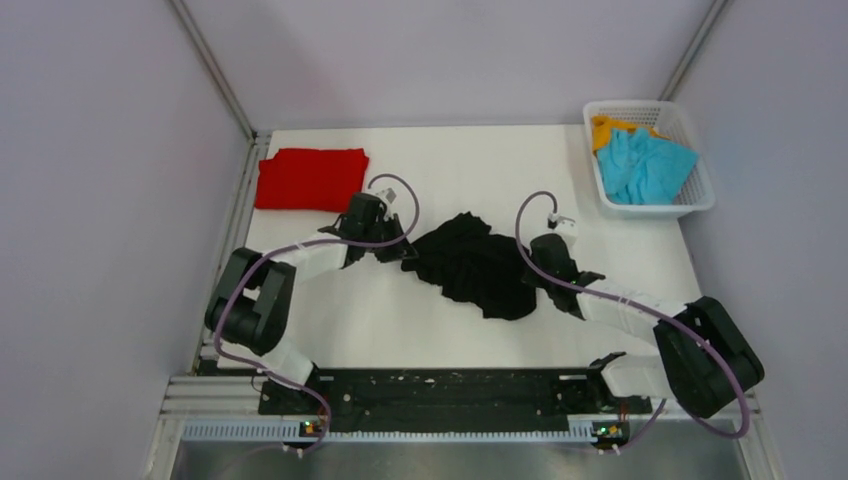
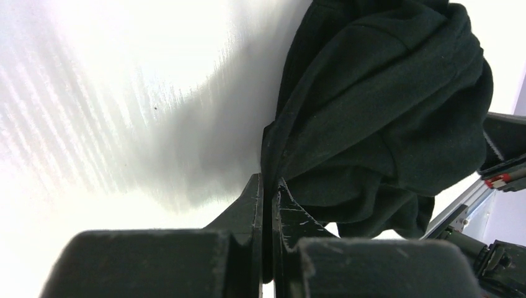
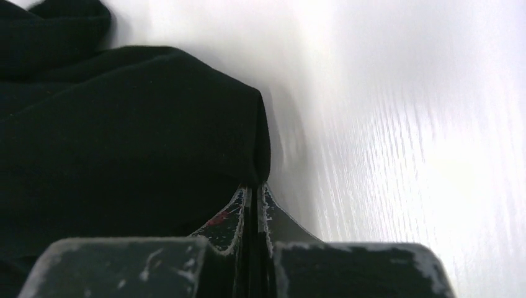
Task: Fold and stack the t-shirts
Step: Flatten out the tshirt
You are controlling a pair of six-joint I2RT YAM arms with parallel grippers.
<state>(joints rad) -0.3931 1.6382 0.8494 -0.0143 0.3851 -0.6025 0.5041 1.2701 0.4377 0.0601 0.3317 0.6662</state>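
Crumpled black cloth t-shirt (image 1: 478, 270), mid-frame, looks soft and limp; left fingers (image 2: 248, 211) and right fingers (image 3: 231, 223) each pinch an edge, seemingly hems.

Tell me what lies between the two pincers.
The crumpled black shirt spans the gap from left pincer to right pincer; each is shut on an edge. The top view shows it.

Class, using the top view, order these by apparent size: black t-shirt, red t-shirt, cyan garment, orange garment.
1. black t-shirt
2. red t-shirt
3. cyan garment
4. orange garment, partly covered
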